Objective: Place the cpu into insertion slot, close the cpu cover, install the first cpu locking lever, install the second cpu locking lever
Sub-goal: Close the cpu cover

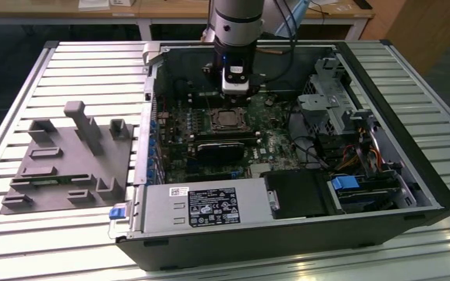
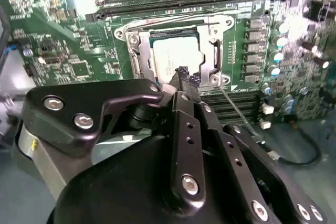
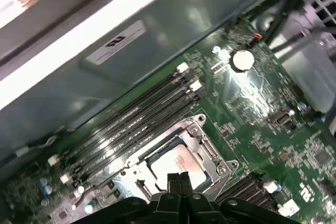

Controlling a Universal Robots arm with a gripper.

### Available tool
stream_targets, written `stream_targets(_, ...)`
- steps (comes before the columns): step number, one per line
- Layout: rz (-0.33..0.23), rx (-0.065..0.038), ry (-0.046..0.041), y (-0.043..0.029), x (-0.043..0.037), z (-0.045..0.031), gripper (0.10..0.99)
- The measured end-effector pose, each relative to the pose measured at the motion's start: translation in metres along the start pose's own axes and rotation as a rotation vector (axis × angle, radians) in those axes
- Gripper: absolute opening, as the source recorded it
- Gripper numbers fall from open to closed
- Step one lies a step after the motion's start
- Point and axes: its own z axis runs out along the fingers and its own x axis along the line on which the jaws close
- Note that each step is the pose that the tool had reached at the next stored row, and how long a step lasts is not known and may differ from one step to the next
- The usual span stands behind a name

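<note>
Pincer: the pincer [image 2: 187, 76] has its two fingers pressed together with nothing between them, the tips hanging just over one edge of the chip.
Chip: the chip [image 2: 176, 53] lies flat and square inside the socket [image 2: 140, 62] on the circuit board [image 2: 68, 40].
Cover: the cover plate [image 2: 216, 45] appears to lie down around the chip, its cut-out showing the silvery top. Whether it is fully seated cannot be told.
Lever: a thin lever rod [image 2: 239, 114] runs out from a socket corner across the nearby memory slots [image 2: 231, 109]. It looks free, not tucked under its catch.
Setting: in the exterior view the arm reaches straight down into the open computer case [image 1: 397, 117], which lies on the slatted desk [image 1: 92, 64].
Risk, rod: the rod is thin and springy, so closed tips pushing it off-centre could slide off and let it snap upward.
Risk, board: a slip would likely carry the tips onto the small parts or the slots beside the socket and scrape them.
Risk, cover: if the plate is not flat, forcing a lever could load the chip unevenly and harm the contacts beneath.
Risk, chip: pressing down at this spot would bear on the chip's edge, not on the plate.
</note>
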Motion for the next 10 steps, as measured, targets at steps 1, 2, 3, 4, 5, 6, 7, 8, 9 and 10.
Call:
stream_targets(1, -0.02, 0.0, 0.0007, 0.0, 0.0, 0.0, 0.102)
stream_targets(2, -0.038, 0.001, 0.0014, 0.0, 0.0, 0.0, 0.102)
stream_targets(3, -0.055, 0.001, 0.0021, 0.0, 0.0, 0.0, 0.102)
stream_targets(4, -0.074, 0.002, 0.0028, 0.0, 0.0, 0.0, 0.102)
stream_targets(5, -0.091, 0.002, 0.0035, 0.0, 0.0, 0.0, 0.102)
stream_targets(6, -0.109, 0.003, 0.0041, 0.0, 0.0, 0.0, 0.102)
stream_targets(7, -0.127, 0.003, 0.0048, 0.0, 0.0, 0.0, 0.102)
stream_targets(8, -0.145, 0.004, 0.0055, 0.0, 0.0, 0.0, 0.102)
stream_targets(9, -0.163, 0.004, 0.0061, 0.0, 0.0, 0.0, 0.102)
stream_targets(10, -0.183, 0.004, 0.0069, 0.0, 0.0, 0.0001, 0.102)
